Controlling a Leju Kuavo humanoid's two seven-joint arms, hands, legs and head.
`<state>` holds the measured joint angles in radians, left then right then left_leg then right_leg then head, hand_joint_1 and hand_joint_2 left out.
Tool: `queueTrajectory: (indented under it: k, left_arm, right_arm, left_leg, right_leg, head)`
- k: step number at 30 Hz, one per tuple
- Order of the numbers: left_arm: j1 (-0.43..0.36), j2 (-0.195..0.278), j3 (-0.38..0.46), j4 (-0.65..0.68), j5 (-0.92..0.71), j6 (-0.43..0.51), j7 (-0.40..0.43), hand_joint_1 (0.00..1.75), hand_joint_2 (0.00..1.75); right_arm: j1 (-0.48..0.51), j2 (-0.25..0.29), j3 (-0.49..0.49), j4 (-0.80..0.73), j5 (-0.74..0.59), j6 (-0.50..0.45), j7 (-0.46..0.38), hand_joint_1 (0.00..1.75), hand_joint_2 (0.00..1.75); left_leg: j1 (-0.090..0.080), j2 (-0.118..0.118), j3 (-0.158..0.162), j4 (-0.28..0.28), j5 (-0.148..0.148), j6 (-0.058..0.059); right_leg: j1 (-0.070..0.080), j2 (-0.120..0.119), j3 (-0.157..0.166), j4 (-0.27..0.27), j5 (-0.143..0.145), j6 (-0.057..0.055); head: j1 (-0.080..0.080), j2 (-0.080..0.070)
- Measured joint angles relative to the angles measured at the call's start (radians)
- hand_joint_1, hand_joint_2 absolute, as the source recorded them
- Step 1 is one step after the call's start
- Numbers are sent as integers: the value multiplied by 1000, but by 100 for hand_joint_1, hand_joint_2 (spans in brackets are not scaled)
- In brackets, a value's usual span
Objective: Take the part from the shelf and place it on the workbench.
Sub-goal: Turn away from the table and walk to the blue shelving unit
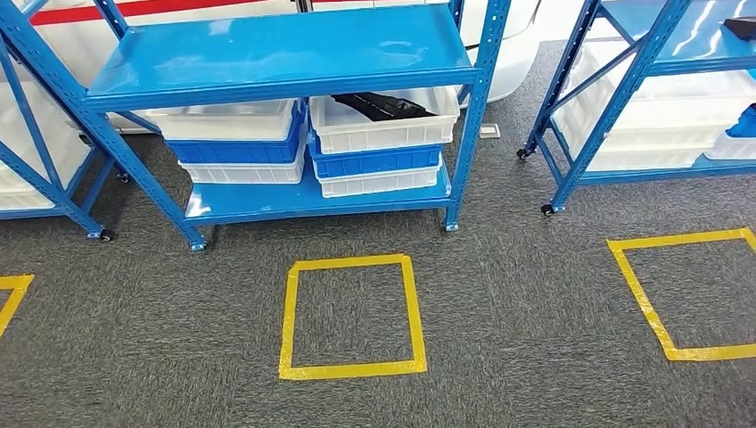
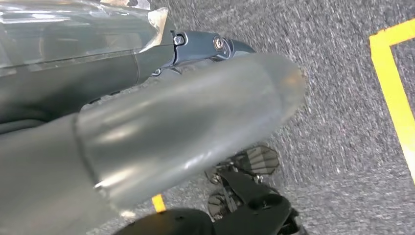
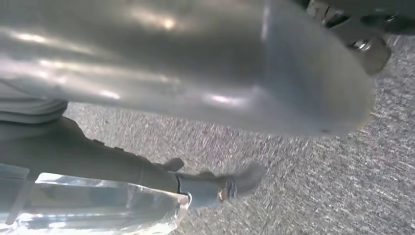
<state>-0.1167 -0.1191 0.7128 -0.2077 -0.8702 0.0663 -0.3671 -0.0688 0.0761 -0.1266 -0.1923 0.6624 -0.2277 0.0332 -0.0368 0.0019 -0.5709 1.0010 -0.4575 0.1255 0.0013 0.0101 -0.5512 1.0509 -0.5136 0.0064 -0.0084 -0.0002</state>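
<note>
black part [image 1: 385,106] in white bin [image 1: 383,125] on shelf [image 1: 276,53]; both hands' finger state unclear

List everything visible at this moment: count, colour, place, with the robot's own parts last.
Shelf racks: three, blue, on castors; middle one straight ahead.
Bins: six stacked on the middle rack's lower shelf, white and blue alternating, two stacks.
Part: one, black, in the top right bin.
Tape squares: three in part or whole, yellow, on the floor.
Carpet: grey.
Left hand: grey thumb and darker fingers, hanging over the carpet.
Right hand: grey, hanging over the carpet.
</note>
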Motion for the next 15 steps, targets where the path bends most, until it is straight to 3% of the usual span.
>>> queueTrajectory:
  k: [1,3,5,6,7,8,9,10,11,13,15]
  left_arm:
    - [0,-1,0,0,0,0,1,0,0]
    - [-1,-3,1,0,0,0,1,0,0]
    - [0,-7,1,0,1,0,2,0,0]
    - [2,-8,1,0,1,0,2,0,0]
    - [3,-9,1,1,1,0,2,0,0]
    - [4,-10,1,1,2,0,2,0,0]
    - [5,-10,2,1,3,0,2,0,0]
    - [4,-10,3,1,4,0,2,0,0]
    - [3,-10,4,1,5,0,1,0,0]
    - [1,-10,7,0,7,1,0,0,0]
    - [0,-10,11,0,9,1,-1,0,0]
  right_arm:
    - [0,-1,0,0,0,0,0,0,0]
    - [0,-6,0,0,0,0,0,0,0]
    - [2,-12,0,0,0,0,0,0,0]
    - [3,-15,0,0,1,1,1,0,0]
    - [4,-17,0,0,1,1,1,0,0]
    - [5,-18,0,0,2,1,1,0,0]
    - [4,-18,0,0,2,2,1,0,0]
    - [3,-18,0,0,3,2,1,0,0]
    - [2,-18,0,0,4,3,1,0,0]
    - [1,-18,0,0,7,3,0,0,0]
    - [1,-19,0,0,8,3,0,0,0]
  left_leg:
    - [6,1,16,-22,8,-4]
    - [13,3,32,-38,11,-15]
    - [17,4,39,-38,3,-29]
    - [20,3,44,-36,-2,-37]
    - [25,3,50,-33,-9,-46]
    - [29,3,54,-26,-19,-57]
    - [31,3,56,-16,-30,-68]
    - [31,4,56,-4,-43,-78]
    - [30,4,54,4,-52,-86]
    - [31,5,55,10,-63,-94]
    - [37,4,52,29,-76,-104]
  right_leg:
    - [2,-2,-13,28,-11,2]
    - [-5,-3,-73,137,-51,6]
    - [-16,-3,-130,221,-70,21]
    - [-23,-4,-134,215,-56,35]
    - [-29,-6,-120,172,-28,51]
    - [-36,-9,-94,104,8,68]
    - [-39,-13,-68,46,34,77]
    - [-41,-15,-49,5,50,75]
    - [-40,-15,-40,-12,53,64]
    - [-37,-11,-36,-11,45,34]
    - [-39,-8,-28,-13,38,18]
  head:
    - [0,0]
    - [2,0]
    - [2,0]
    - [2,0]
    - [2,0]
    - [3,0]
    - [5,0]
    - [6,0]
    - [7,0]
    - [6,0]
    - [4,0]
